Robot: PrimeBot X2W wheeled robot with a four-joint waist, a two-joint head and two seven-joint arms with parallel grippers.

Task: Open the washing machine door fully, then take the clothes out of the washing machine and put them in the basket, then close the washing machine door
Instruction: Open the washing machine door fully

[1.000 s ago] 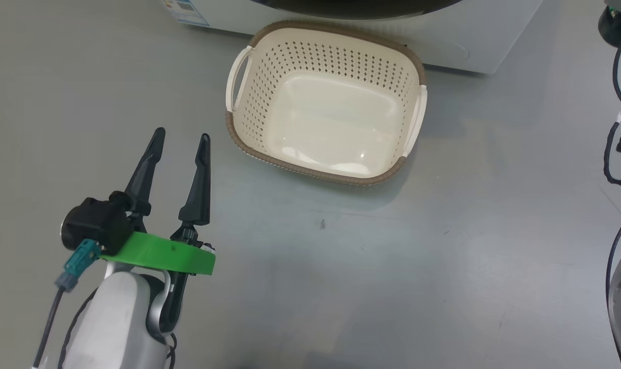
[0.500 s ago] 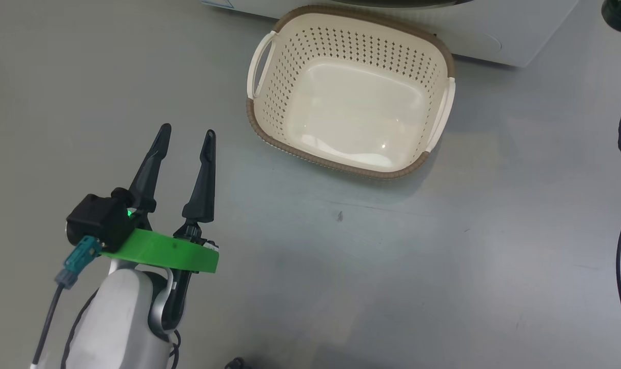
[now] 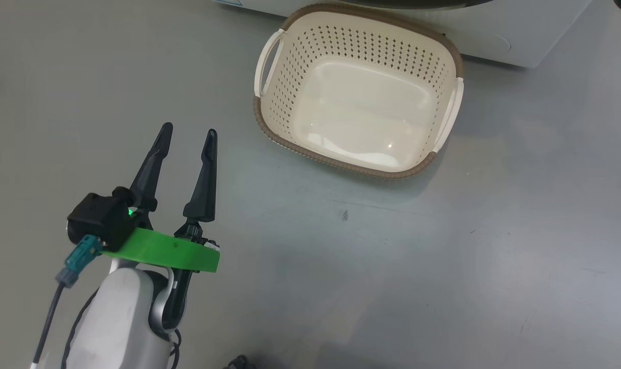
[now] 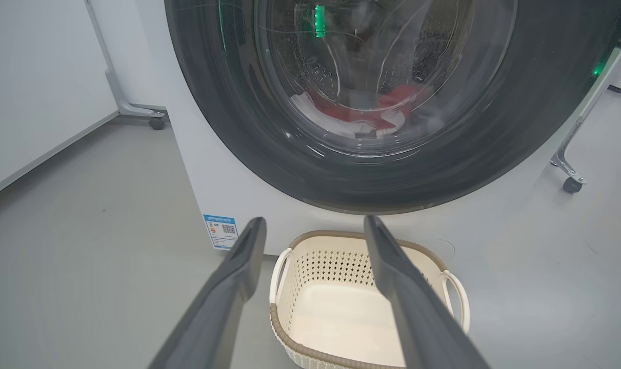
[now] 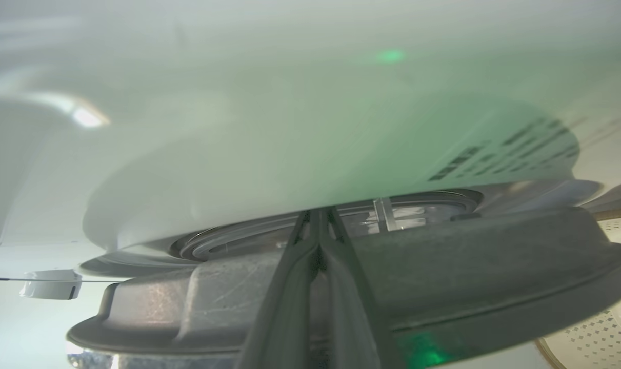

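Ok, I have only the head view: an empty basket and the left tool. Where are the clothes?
Observer: Left wrist view: the clothes, red and white, lie inside the washing machine, behind the glass of the washing machine door.
Operator: And the right tool?
Observer: Right wrist view: the right tool is shut, its tips at the door's dark rim.
Operator: Is the door open?
Observer: Barely, it seems: a narrow gap shows between rim and white front.

A smooth grey floor (image 3: 443,266) meets a white wall (image 4: 28,77), a castered stand leg (image 4: 136,108) alongside.
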